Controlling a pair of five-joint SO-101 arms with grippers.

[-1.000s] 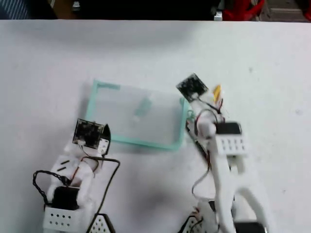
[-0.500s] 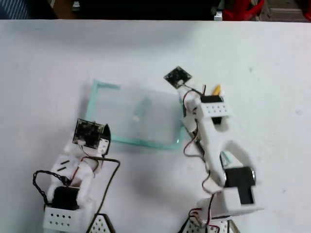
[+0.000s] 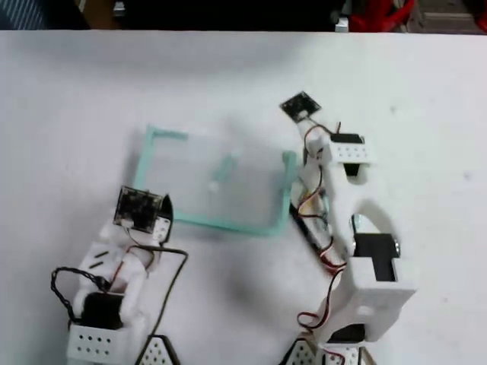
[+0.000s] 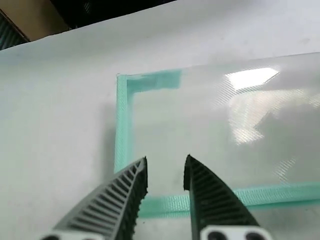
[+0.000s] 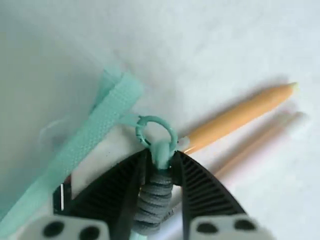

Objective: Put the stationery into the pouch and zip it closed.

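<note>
Teal-trimmed pouch (image 3: 205, 179) lies crosswise, its zip pull (image 5: 161, 149) pinched in right claw (image 5: 160, 155).

- The white table (image 3: 76, 91) spans the high view; a dark strip runs along its twelve o'clock edge.
- A clear pouch (image 3: 213, 182) with teal edging lies flat, slightly toward nine o'clock from the middle, its zip pull (image 5: 156, 132) at the three o'clock end.
- An orange pen (image 5: 235, 117) lies just beside that pull.
- A thin dark object (image 3: 304, 224), unidentifiable, lies at the pouch's four o'clock corner.
</note>
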